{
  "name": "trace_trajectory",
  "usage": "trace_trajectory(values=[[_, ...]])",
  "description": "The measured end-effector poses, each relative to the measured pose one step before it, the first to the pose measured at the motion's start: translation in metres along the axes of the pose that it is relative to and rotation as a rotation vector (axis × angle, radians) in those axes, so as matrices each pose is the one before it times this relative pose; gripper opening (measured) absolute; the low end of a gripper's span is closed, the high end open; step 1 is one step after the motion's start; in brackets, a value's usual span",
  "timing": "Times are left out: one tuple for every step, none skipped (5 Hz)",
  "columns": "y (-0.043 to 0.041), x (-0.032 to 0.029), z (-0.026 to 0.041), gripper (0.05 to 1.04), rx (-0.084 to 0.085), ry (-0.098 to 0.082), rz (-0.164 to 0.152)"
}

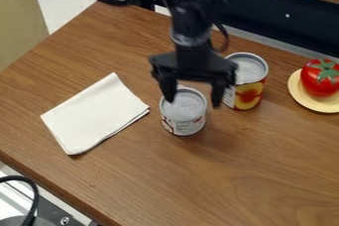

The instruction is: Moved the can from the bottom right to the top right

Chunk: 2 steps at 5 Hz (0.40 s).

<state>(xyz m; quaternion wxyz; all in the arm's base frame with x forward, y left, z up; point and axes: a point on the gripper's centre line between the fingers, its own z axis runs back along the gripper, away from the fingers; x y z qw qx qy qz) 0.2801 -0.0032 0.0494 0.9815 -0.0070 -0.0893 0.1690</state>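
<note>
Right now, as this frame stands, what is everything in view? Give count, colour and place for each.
Short can: one, grey top, pale label, mid-table
Tall can: one, red and yellow label, behind and right of the short can
Tomato: one, red with green top, on the plate
Plate: one, pale yellow, right edge
Folded cloth: one, white, left
Table: one, brown wood, beneath these
Cable: one, black, lower left
Arm: one, black, from the top edge
Gripper: one, black, open over the short can
</note>
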Motion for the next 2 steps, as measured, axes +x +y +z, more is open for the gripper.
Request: trace_trajectory(values=[[0.0219, 0.02996, 0.0025, 0.997, 0.0298, -0.0385, 0.0824], [0.02625, 0.03842, -0.0068, 0.997, 0.0437, 0.0065, 0.1255]])
